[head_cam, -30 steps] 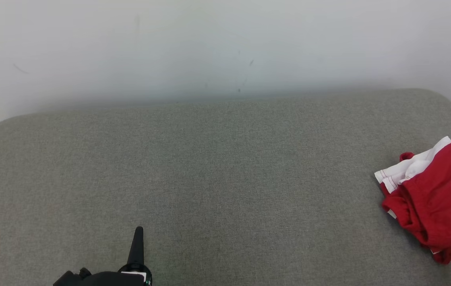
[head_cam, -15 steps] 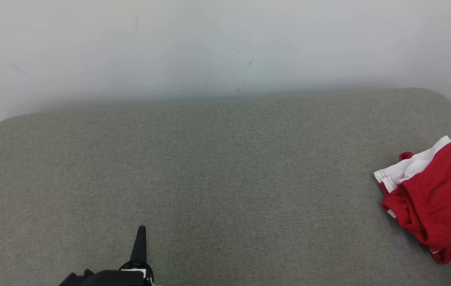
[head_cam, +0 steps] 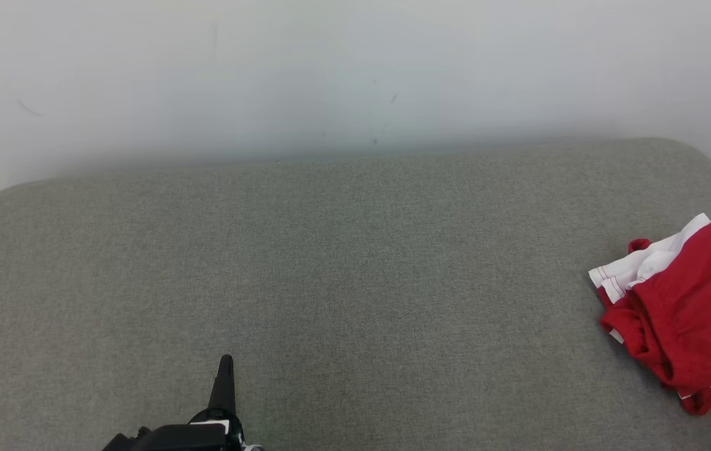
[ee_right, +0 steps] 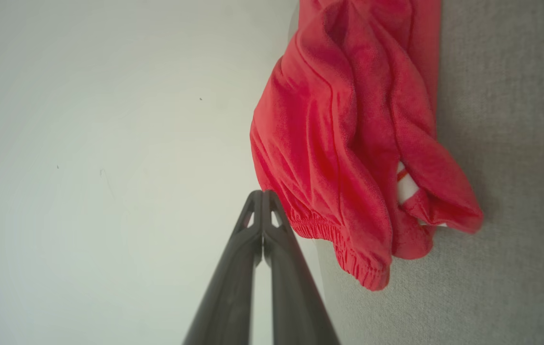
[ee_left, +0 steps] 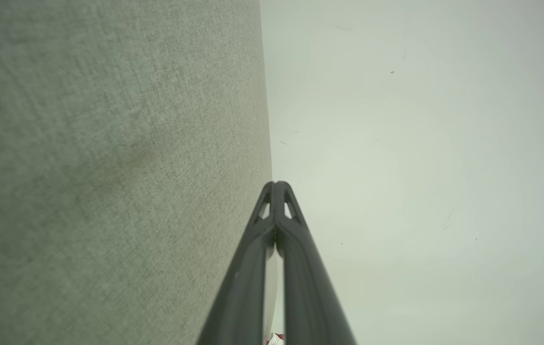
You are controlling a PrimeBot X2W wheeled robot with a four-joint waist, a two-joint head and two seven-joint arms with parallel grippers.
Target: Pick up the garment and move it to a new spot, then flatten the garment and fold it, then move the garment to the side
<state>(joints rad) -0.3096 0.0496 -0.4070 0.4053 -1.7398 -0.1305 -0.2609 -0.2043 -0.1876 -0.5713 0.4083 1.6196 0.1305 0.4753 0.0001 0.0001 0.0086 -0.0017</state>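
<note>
Head view, a grey fabric-covered surface (head_cam: 342,269) against a pale wall (head_cam: 355,75): the red-and-white garment (head_cam: 687,313) lies bunched at the far right edge, white trim turned toward the wall. It has kept the same place and the same creases over the past second.

What has moved is me. My left end effector (head_cam: 225,366) has drifted a little to the right at the bottom of the frame, well apart from the cloth. A dark sliver that stood at the right edge beside the garment's lower hem a second ago, probably a finger of my right end effector, has since slipped out past that edge.

In the left wrist view the left end effector (ee_left: 276,191) has its fingers pressed together on nothing. The right end effector (ee_right: 262,199) is likewise pressed together and carrying nothing, its tip near the garment's elastic hem (ee_right: 339,143). Whether it touches the cloth I cannot tell.

For the task, these are small shifts of the arms only, and the cloth has not been disturbed. The garment lies at the side, as the task's last step wants, but rumpled rather than flat. That fits a heap waiting to be lifted as well as a loose fold set aside.
</note>
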